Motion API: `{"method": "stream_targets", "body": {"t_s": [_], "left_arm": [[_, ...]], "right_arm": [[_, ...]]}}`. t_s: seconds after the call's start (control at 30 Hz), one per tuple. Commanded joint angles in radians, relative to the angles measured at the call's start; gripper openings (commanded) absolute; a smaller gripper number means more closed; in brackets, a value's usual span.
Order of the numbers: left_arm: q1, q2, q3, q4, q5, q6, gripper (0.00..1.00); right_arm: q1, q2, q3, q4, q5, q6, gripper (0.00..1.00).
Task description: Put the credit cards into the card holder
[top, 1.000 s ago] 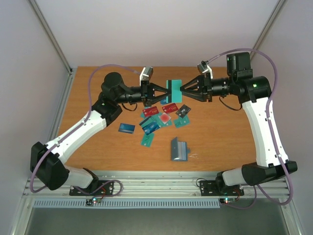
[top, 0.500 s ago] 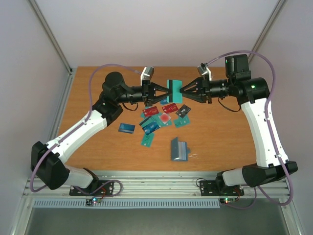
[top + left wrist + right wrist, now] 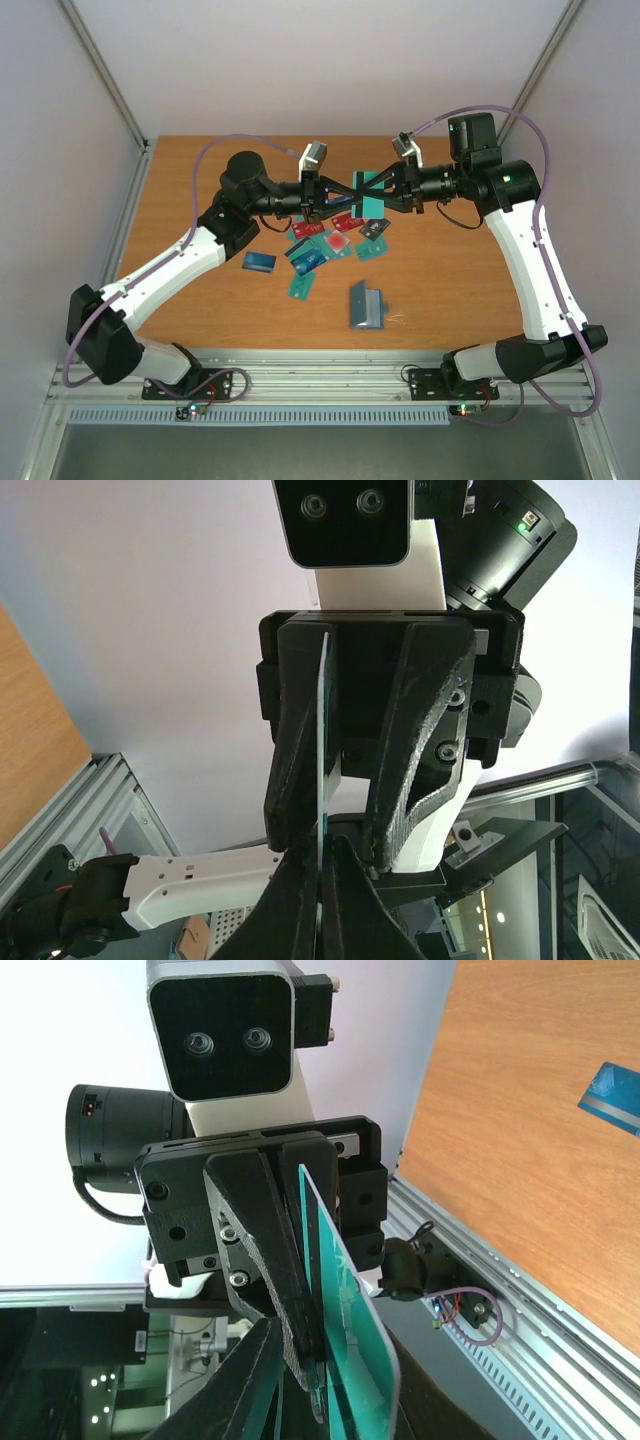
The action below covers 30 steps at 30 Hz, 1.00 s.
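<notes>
**A:** Position of the hands?

**B:** Both are up off the desk (image 3: 450, 280), over its far half, tip to tip. One teal card (image 3: 345, 1290) is in the air between them, held roughly level.

**A:** Left hand (image 3: 320, 885)?

**B:** Clamped flat on the teal card, no gap at the fingertips. Its own camera sees the card edge-on, as a thin line.

**A:** Right hand (image 3: 335, 840)?

**B:** Partly open. Its fingers straddle the same card from the opposite side. One finger lies close along the card's face, with a gap visible to the other.

**A:** The rest of the cards?

**B:** The loose cards (image 3: 325, 243) are scattered on the desk below the hands: red, teal and dark, some overlapping. A blue card (image 3: 259, 262) lies alone just left of the group.

**A:** Card holder (image 3: 366, 305)?

**B:** On the desk, nearer the arm bases and apart from the cards. It is partly unfolded, with the grey-blue inside showing.
</notes>
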Motion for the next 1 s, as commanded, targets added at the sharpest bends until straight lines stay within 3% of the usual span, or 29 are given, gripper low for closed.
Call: {"method": "stream_targets", "body": {"t_s": [0.0, 0.3, 0.53, 0.7, 0.97], "left_arm": [[0.003, -0.029, 0.01, -0.007, -0.023, 0.044, 0.0], [0.005, -0.056, -0.007, -0.048, -0.068, 0.086, 0.0], [0.005, -0.05, -0.004, -0.057, -0.062, 0.088, 0.0], [0.005, -0.043, -0.001, -0.066, -0.046, 0.088, 0.0], [0.005, -0.043, -0.01, -0.11, -0.045, 0.116, 0.0]], "right_arm": [[0.0, -0.043, -0.015, 0.041, -0.025, 0.028, 0.22], [-0.027, -0.095, -0.061, 0.079, -0.032, 0.073, 0.21], [-0.031, -0.112, -0.098, 0.141, -0.045, 0.124, 0.13], [-0.032, -0.12, -0.121, 0.159, -0.054, 0.134, 0.01], [-0.033, -0.149, -0.182, 0.133, -0.026, 0.118, 0.02]]}}
